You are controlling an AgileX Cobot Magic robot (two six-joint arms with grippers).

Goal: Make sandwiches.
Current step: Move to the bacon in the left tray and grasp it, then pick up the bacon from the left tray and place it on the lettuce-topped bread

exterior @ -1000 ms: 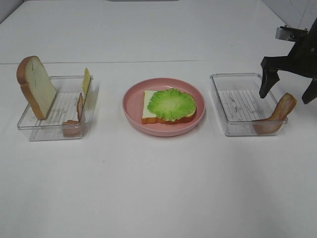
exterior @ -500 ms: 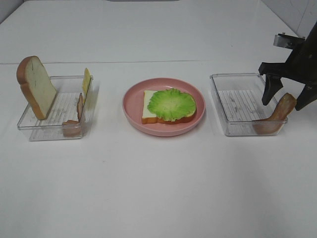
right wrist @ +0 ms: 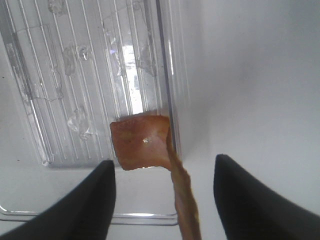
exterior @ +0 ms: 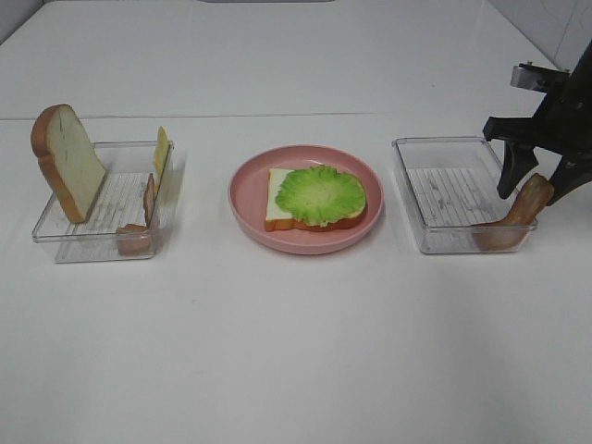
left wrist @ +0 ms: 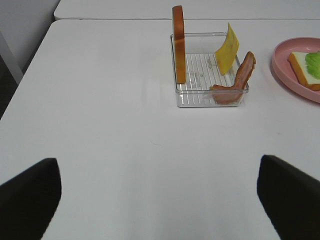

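A bread slice [exterior: 279, 200] topped with a green lettuce leaf [exterior: 320, 195] lies on the pink plate [exterior: 248, 190]. A second bread slice [exterior: 67, 162], a yellow cheese slice [exterior: 161, 151] and a meat strip [exterior: 148, 199] stand in the left clear tray [exterior: 55, 242]. Another meat strip [exterior: 520, 211] leans over the right tray's [exterior: 435, 240] near right corner. My right gripper [exterior: 538, 181] is partly open, its fingers straddling the strip's top end; the strip shows in the right wrist view [right wrist: 145, 142]. My left gripper [left wrist: 160, 200] is open, well back from the left tray [left wrist: 210, 97].
The white table has a seam [exterior: 277, 116] running across behind the trays. The table's left edge [left wrist: 30, 60] shows in the left wrist view.
My right gripper has closed partway around the top end of the leaning meat strip. Nothing else has moved.
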